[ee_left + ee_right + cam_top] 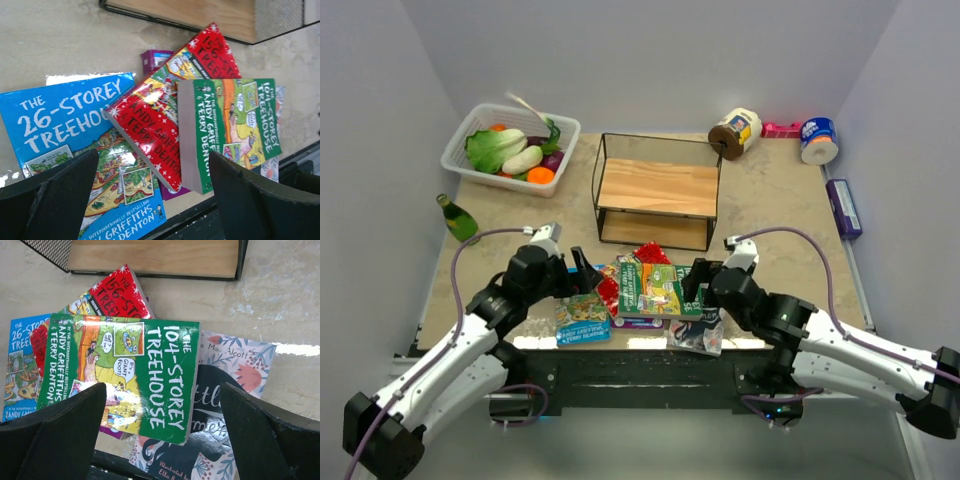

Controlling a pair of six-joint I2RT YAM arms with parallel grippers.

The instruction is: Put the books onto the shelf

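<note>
Your left gripper (154, 155) and right gripper (164, 387) both stand wide open and hold nothing. The books (645, 290) lie in a messy pile on the table (770, 200), in front of the shelf (657, 187).

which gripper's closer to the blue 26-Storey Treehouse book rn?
Left. The left gripper hangs open over the blue book; the right gripper is across the pile, by the green book's right edge.

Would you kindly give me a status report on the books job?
Left gripper open, right gripper open, nothing held. Green paperback book tops the loose book pile. Black-framed wooden shelf empty, nothing in the way.
</note>
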